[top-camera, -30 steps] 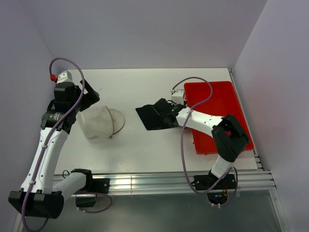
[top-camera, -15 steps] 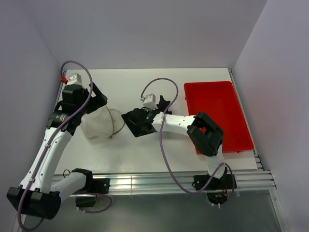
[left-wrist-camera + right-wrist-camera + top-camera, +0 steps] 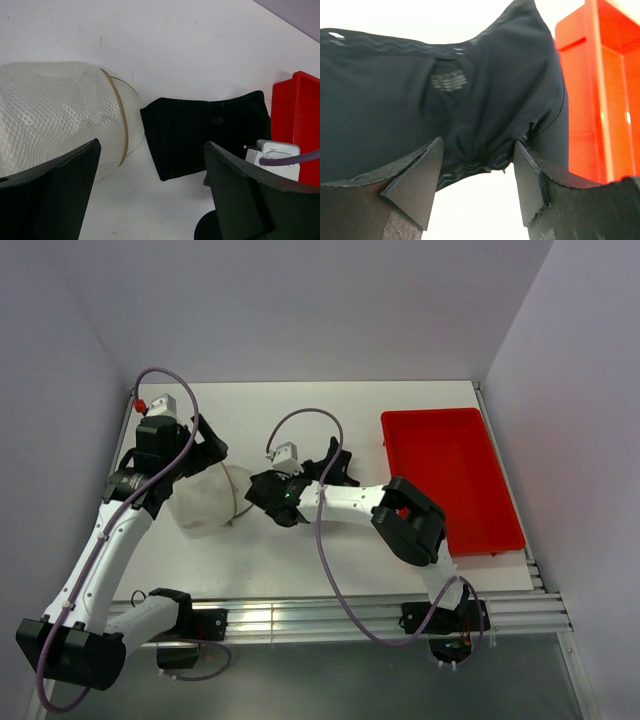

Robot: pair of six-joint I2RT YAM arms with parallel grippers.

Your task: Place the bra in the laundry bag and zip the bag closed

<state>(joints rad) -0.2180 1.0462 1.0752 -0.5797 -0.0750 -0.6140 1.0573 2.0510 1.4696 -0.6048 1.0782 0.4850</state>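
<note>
The white mesh laundry bag [image 3: 205,502] lies on its side on the left of the table, with its rimmed mouth facing right. In the left wrist view the bag [image 3: 55,110] fills the left. The black bra [image 3: 262,492] lies flat, its left edge at the bag's rim, and shows spread out as the bra [image 3: 200,132]. My right gripper [image 3: 288,502] points at a low slant over the bra's near edge. It is open [image 3: 477,150], and the bunched hem of the bra [image 3: 445,95] sits loose between its fingers. My left gripper [image 3: 208,448] hovers wide open [image 3: 152,145] above the bag's far side.
A red tray [image 3: 455,475] stands at the right of the table; its wall shows as the tray [image 3: 295,105] and the tray [image 3: 600,90]. The right arm's elbow and cable reach across the table's middle. Walls close in on the left, back and right.
The right gripper dragged the bra left from beside the red tray to the bag's mouth, then opened from shut. The left gripper shifted slightly right over the bag.
</note>
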